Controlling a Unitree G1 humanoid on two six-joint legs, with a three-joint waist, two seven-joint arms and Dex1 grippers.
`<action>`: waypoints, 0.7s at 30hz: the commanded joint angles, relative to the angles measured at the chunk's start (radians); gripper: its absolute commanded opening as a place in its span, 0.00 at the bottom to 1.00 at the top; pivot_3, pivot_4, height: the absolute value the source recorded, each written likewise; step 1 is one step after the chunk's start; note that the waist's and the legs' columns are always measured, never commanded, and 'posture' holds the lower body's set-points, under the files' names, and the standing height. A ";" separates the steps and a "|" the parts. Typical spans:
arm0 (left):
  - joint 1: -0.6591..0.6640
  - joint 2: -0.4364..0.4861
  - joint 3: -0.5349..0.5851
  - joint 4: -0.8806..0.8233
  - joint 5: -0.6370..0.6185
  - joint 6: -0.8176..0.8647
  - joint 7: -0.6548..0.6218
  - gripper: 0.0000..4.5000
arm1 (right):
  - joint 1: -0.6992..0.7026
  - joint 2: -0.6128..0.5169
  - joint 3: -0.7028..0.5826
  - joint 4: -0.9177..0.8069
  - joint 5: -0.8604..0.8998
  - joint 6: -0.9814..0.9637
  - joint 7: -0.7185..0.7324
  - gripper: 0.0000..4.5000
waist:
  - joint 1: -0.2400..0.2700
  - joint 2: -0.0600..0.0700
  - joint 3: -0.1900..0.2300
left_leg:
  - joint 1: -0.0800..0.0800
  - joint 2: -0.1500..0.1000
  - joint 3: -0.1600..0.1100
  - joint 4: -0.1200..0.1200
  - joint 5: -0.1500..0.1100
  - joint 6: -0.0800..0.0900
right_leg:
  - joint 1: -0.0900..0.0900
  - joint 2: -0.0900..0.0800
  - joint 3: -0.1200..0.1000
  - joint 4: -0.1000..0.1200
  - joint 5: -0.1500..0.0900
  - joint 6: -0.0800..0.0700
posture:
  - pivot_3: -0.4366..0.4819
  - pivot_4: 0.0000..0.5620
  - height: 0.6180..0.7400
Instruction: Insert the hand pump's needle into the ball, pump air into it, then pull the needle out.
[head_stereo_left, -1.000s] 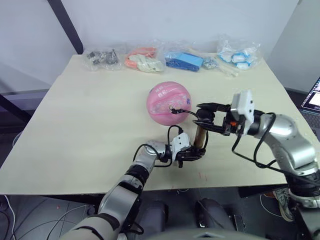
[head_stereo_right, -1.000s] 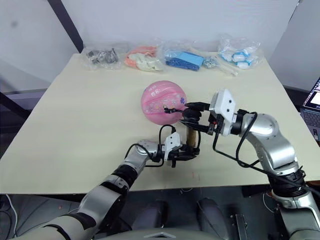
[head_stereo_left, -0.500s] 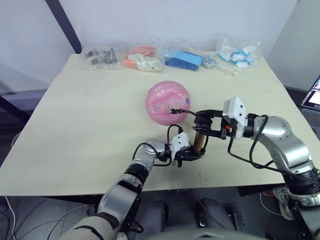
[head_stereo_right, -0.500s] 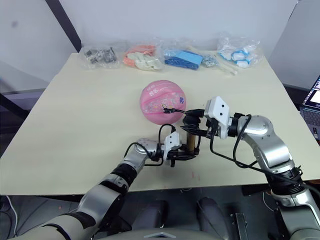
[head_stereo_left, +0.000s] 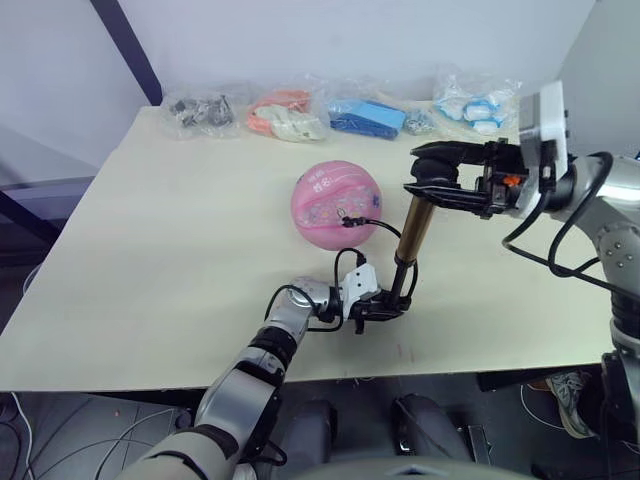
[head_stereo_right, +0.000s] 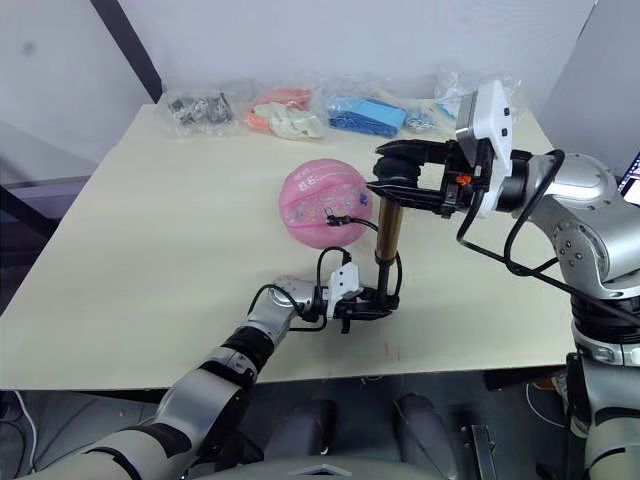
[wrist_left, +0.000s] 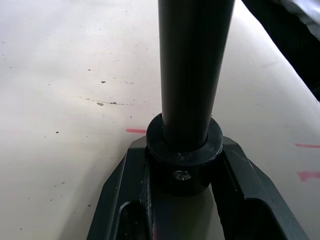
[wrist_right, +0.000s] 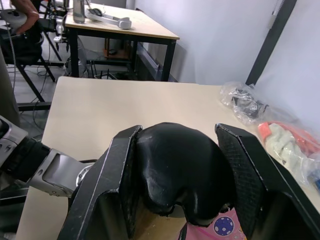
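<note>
Eye views: high, angled down over table (head_stereo_left: 150, 250), wide, both cover ball (head_stereo_left: 337, 204) and pump (head_stereo_left: 411, 238). Left wrist: tight between jaws on pump base. Right wrist: tight on T-handle (wrist_right: 175, 170) between jaws, table beyond.

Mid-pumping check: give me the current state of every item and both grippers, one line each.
hand pump: upright, slightly tilted, handle pulled up, rod extended.
ball: resting on the table, hose running to it.
needle: at the ball's surface, depth unclear.
left gripper: shut on the pump's base.
right gripper: shut on the T-handle.
plastic bags: lying along the table's far edge.
</note>
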 joint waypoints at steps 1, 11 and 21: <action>0.039 0.023 -0.022 0.053 0.040 0.042 0.007 0.24 | 0.086 0.004 0.049 -0.036 -0.071 -0.070 0.006 0.43 | 0.000 0.000 -0.001 | 0.000 0.000 0.000 0.000 0.000 0.000 | 0.000 0.000 0.000 0.000 0.000 0.000 | 0.48 0.27 1.00; 0.041 0.021 -0.019 0.052 0.040 0.044 0.013 0.24 | 0.323 0.098 0.252 0.059 -0.297 -0.239 -0.046 0.43 | -0.007 -0.001 -0.005 | 0.007 0.001 0.000 0.000 0.000 0.000 | 0.006 0.001 0.000 0.000 0.000 0.001 | 0.48 0.27 1.00; 0.042 0.026 -0.019 0.053 0.041 0.043 0.012 0.24 | 0.193 0.085 0.136 -0.013 -0.178 -0.173 -0.016 0.43 | -0.007 -0.001 -0.003 | 0.007 0.001 0.000 0.000 0.000 0.000 | 0.007 0.001 0.000 0.000 0.000 0.001 | 0.48 0.27 1.00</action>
